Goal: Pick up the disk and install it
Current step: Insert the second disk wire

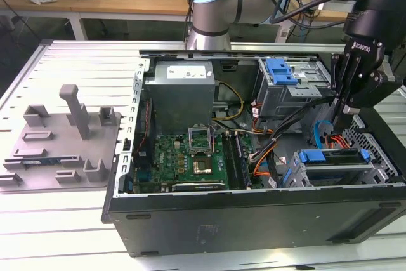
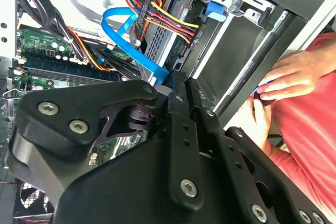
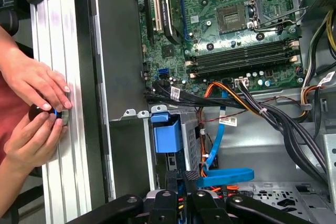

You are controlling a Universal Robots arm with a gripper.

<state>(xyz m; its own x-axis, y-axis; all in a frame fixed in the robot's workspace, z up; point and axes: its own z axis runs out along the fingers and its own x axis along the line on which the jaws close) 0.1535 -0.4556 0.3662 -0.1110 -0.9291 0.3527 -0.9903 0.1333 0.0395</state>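
Note:
The disk [image 1: 336, 164] lies in the lower drive bay at the exterior view's right end of the open computer case, silvery with its blue carrier bracket around it. In the first wrist view the disk [image 3: 169, 136] shows its blue bracket end, with a blue data cable [image 3: 226, 176] and orange and red wires beside it. My gripper [image 1: 340, 113] hangs fingers-down just above the bay and the red cables, a short gap over the disk. Its black fingers [image 3: 171, 181] stand close together, shut, most likely on something thin. In the second wrist view the gripper [image 2: 181, 85] points at the cabled drive end [image 2: 157, 43].
The upper metal drive bay carries a blue latch piece [image 1: 281, 71]. The motherboard [image 1: 190, 157] and power supply [image 1: 181, 90] fill the rest of the case. A grey fixture plate [image 1: 63, 144] lies outside it. A person's hands [image 3: 37, 98] hold a small dark object beside the case wall.

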